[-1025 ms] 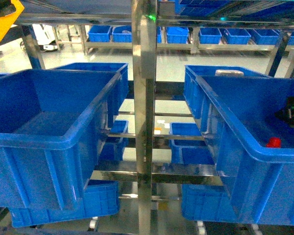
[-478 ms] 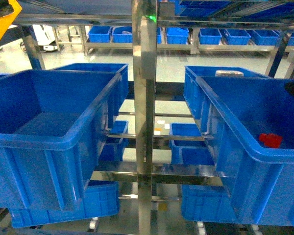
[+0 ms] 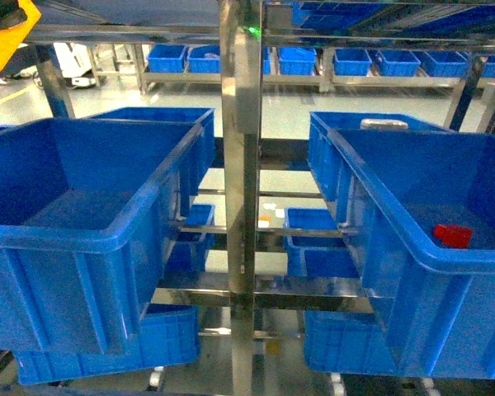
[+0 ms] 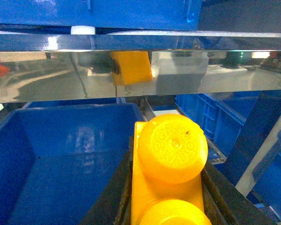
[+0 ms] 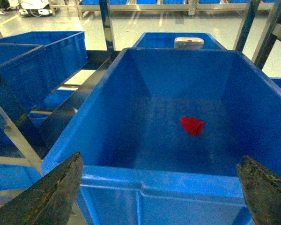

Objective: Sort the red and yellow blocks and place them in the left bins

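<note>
Look at your head view first: two large blue crates sit on a steel rack, split by an upright steel post (image 3: pixel 241 198); the left crate (image 3: pixel 82 239) fills the 9 o'clock side, the right crate (image 3: pixel 412 247) the 3 o'clock side; only your left gripper with its yellow block shows in this view, in the top-left corner.

The red block (image 3: pixel 452 235) lies on the floor of the right crate, toward 3 o'clock near the frame edge; your right wrist camera shows the same red block (image 5: pixel 192 125) sitting alone on the crate floor, just right of centre, apart from every wall; the right crate's near rim (image 5: pixel 168 185) runs across the bottom of that view.

Your right gripper (image 5: pixel 161 197) hangs above that near rim; its two dark fingers (image 5: pixel 51 192) stand at 8 o'clock and 4 o'clock of the frame, spread wide apart, with nothing between them.

Your left gripper (image 4: pixel 166 206) is closed on the yellow block (image 4: pixel 171 164); the dark fingers (image 4: pixel 110 197) press its two long sides, and the block's two round studs face the camera, one at centre, one cut off at 6 o'clock; the block is lifted, not resting on anything.

Beyond the block, toward 9 o'clock, lies the open interior of a blue crate (image 4: pixel 61 159); a shiny steel rack beam (image 4: pixel 140 70) crosses at 12 o'clock, and it carries a yellow reflection; I cannot tell whether the block is over that crate or just beside its rim.
</note>
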Available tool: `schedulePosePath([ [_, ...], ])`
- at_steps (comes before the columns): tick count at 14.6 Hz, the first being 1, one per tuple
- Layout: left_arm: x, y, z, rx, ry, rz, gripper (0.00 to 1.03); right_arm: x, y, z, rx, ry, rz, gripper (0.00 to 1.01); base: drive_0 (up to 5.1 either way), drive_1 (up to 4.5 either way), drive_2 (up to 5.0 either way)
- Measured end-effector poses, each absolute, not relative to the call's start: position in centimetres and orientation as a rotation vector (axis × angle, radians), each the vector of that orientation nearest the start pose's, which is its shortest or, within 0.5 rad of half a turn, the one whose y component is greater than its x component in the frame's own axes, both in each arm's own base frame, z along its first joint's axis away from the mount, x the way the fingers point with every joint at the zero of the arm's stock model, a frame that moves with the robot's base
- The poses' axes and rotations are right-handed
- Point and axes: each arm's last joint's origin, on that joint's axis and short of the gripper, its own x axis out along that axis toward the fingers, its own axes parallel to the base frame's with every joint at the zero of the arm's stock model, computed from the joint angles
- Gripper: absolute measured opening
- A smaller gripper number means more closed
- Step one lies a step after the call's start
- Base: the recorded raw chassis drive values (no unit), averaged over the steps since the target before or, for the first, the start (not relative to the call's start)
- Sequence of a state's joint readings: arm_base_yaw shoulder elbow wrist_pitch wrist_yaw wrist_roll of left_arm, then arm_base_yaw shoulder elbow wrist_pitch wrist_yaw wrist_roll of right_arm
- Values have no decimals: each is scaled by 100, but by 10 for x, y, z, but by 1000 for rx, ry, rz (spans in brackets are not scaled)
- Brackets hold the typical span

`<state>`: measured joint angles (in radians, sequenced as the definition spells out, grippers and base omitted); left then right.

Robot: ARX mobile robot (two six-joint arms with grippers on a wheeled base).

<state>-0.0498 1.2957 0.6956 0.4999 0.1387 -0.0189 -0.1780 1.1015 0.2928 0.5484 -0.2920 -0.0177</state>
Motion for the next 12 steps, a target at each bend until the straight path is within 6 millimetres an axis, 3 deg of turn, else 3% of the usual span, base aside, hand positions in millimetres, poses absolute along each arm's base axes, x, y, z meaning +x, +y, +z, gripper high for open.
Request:
schedulePosePath([
  [3, 280, -17, 258, -24, 111, -189, 27, 206, -29, 180, 45, 253, 115, 98, 0, 0, 0],
  [5, 290, -12, 250, -13, 122, -178, 27, 206, -29, 180, 45, 253, 115, 98, 0, 0, 0],
  [7, 318, -1, 227, 1, 186, -149, 27, 206, -29, 180, 46, 254, 115, 98, 0, 0, 0],
  [10, 339, 25, 187, -6, 297, -74, 27, 206, -29, 180, 46, 254, 115, 98, 0, 0, 0],
  [12, 356, 44, 180, -12, 296, -65, 27, 206, -29, 180, 46, 253, 115, 98, 0, 0, 0],
])
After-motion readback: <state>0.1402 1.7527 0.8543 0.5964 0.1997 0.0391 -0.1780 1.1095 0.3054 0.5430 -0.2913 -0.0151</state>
